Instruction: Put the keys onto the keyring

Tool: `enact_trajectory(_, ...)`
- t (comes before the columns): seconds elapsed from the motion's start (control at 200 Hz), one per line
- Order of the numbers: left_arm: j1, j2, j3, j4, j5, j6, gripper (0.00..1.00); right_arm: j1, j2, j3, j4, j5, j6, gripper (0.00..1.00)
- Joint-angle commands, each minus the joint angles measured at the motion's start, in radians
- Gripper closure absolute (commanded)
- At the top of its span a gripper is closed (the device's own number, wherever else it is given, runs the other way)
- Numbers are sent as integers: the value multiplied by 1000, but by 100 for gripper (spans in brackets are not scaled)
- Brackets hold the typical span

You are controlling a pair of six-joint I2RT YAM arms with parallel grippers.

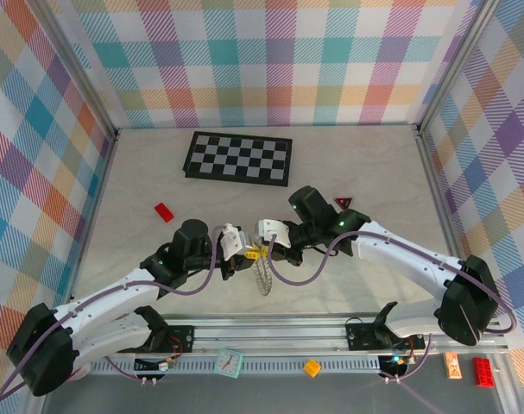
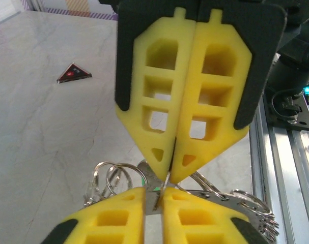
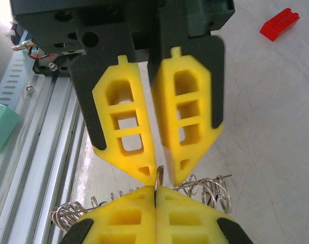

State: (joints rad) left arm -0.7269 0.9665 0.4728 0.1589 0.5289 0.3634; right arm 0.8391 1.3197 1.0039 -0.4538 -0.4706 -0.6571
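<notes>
My two grippers meet tip to tip over the near middle of the table. The left gripper (image 1: 245, 252) (image 2: 154, 192) is closing on a silver key (image 2: 155, 199); a bit of green head (image 2: 143, 180) shows behind it. The right gripper (image 1: 267, 250) (image 3: 156, 189) is shut on a small wire loop (image 3: 159, 175) of the keyring (image 1: 263, 278). The keyring's flat grey band (image 2: 235, 201) and its wire loops (image 2: 113, 175) (image 3: 210, 185) hang below the fingers. In the left wrist view the right gripper (image 2: 170, 172) points down at the key. In the right wrist view the left gripper (image 3: 165, 181) faces mine.
A black-and-white checkerboard (image 1: 238, 158) lies at the back. A small red brick (image 1: 164, 212) (image 3: 279, 24) sits to the left and a red triangle (image 1: 343, 203) (image 2: 74, 73) to the right. The aluminium rail (image 1: 331, 332) runs along the near edge, with a teal object (image 1: 230, 362) on it.
</notes>
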Motion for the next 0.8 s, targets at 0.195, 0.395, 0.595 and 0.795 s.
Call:
enact_trajectory(0.195,-14,3,15,52,28,15,100,-21,-50,-23,91,-131,66,88)
enact_trajectory(0.395,-14,-12,-63,223,49,-45,100,-143,-117,-158,258,-259,185,71)
enact_trajectory(0.595,-14,-14,-108,338,65,-88,100,-143,-91,-181,266,-285,169,71)
enact_trajectory(0.795,-13,-10,-129,391,68,-110,100,-142,-54,-181,278,-320,175,73)
